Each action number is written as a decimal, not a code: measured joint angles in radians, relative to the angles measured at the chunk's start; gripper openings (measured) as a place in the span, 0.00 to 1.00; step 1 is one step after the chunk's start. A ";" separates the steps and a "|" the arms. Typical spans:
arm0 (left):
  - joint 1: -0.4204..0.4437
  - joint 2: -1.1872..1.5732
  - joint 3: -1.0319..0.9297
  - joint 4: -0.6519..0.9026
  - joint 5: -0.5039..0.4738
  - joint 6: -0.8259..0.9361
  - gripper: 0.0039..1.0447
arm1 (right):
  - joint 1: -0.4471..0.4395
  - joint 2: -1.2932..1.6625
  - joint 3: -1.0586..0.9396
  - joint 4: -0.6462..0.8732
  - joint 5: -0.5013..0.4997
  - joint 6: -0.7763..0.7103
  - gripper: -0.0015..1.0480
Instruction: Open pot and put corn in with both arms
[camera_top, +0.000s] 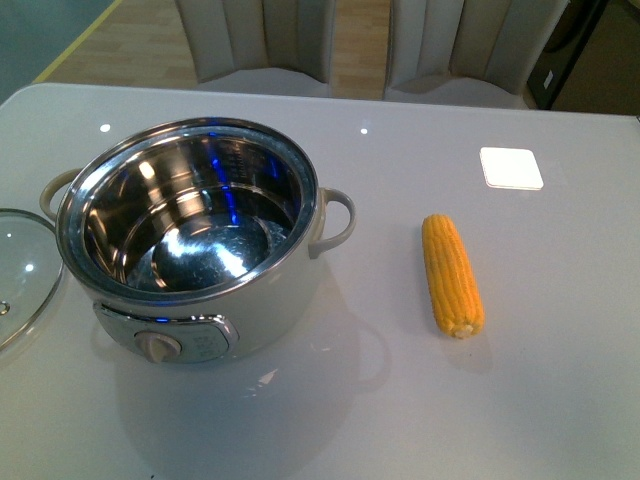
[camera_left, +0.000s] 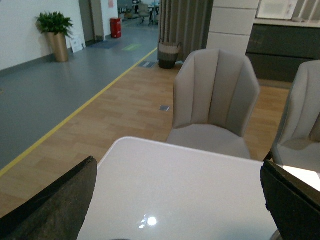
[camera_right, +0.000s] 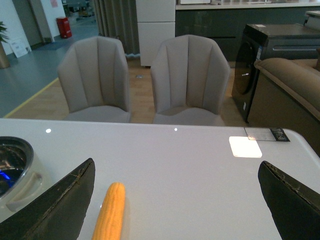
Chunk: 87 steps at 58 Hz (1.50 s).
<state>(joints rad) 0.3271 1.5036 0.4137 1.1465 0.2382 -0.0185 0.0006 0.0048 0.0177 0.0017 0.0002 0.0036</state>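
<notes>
The pot stands open on the desk, its steel bowl empty. Its glass lid lies flat just beside its left flank, partly out of frame, so I cannot tell whether the two touch. The corn lies to the pot's right, well apart from it, lengthwise away from the robot with its pale stub at the near end.

Neither arm shows in the front view. The left pincer is spread wide and holds nothing, with only bare desk and chairs ahead of it. The right pincer is equally wide and empty. The corn appears inside its span, but lies on the desk well below the fingers.

An off-centre grip looks like the first hazard. If the pincer came down and closed off-centre, one finger would likely meet the cob first and shove or roll it across the glossy desk. A round, tapered cob could also squirt out of a grip taken near one end.

The carry towards the pot passes its right loop handle, which could be clipped. The cob looks short compared with the bowl's mouth (judged by eye only), so lowered level it should fit inside the rim.
</notes>
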 joint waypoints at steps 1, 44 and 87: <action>-0.003 -0.012 -0.003 -0.006 -0.003 0.000 0.93 | 0.000 0.000 0.000 0.000 0.000 0.000 0.91; -0.150 -0.688 -0.131 -0.585 -0.069 0.025 0.84 | 0.000 0.000 0.000 0.000 0.000 0.000 0.91; -0.325 -1.056 -0.357 -0.760 -0.238 0.021 0.03 | 0.000 0.000 0.000 0.000 0.000 0.000 0.91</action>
<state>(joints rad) 0.0025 0.4477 0.0566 0.3866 -0.0002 0.0025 0.0006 0.0048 0.0177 0.0017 0.0002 0.0036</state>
